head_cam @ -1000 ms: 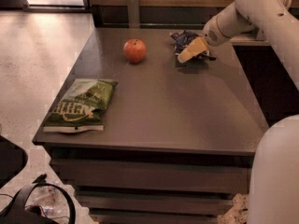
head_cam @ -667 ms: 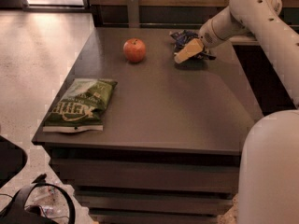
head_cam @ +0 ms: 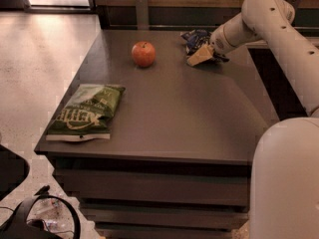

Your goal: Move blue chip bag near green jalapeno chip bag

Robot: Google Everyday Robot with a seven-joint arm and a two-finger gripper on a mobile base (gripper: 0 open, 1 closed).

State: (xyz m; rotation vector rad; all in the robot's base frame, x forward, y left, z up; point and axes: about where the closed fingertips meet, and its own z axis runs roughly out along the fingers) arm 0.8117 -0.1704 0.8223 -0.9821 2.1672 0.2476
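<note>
The blue chip bag (head_cam: 195,37) is a small dark navy crinkled bag lying at the far right of the table, partly covered by my arm. My gripper (head_cam: 199,57) reaches in from the right and rests at the bag's near edge, right against it, low over the tabletop. The green jalapeno chip bag (head_cam: 87,112) lies flat at the near left corner of the table, with white KETTLE lettering and a pale front edge. It is far from the blue bag, across the table.
A red apple (head_cam: 143,53) stands at the far middle of the dark table (head_cam: 174,118), left of the blue bag. My white arm (head_cam: 279,44) runs along the right side. Cables and a black object (head_cam: 35,218) lie on the floor at lower left.
My gripper has shifted slightly left along the blue bag's near edge. The blue bag has shifted slightly back; the green bag and the apple have not moved.
</note>
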